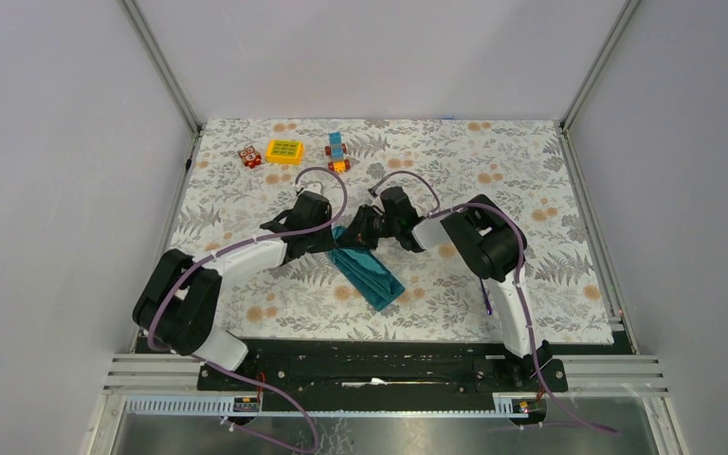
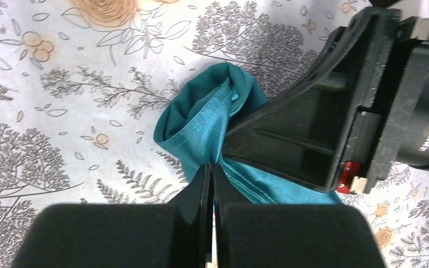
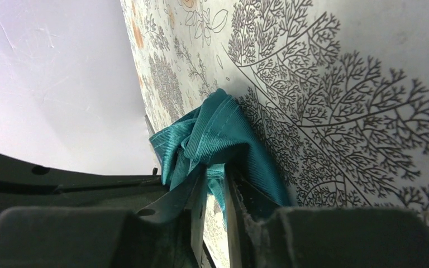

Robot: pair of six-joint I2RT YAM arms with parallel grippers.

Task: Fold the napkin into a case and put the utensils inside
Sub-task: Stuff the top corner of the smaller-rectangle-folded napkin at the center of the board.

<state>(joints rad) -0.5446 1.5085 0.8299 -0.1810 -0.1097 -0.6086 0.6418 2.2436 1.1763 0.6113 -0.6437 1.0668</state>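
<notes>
The dark teal napkin [image 1: 368,273] lies folded into a narrow strip in the middle of the table, running from between the two grippers down to the right. My left gripper [image 1: 334,234] is shut on the napkin's upper end [image 2: 201,131] from the left. My right gripper [image 1: 358,230] is closing on the same bunched end [image 3: 219,142] from the right. The right gripper's black body [image 2: 335,117] fills the right of the left wrist view. The utensils are out of view.
Toy blocks stand at the back left: a red-brown one [image 1: 250,157], a yellow flat one [image 1: 284,152] and a blue and orange stack [image 1: 337,152]. The floral tablecloth [image 1: 531,180] covers the table. Grey walls close in both sides.
</notes>
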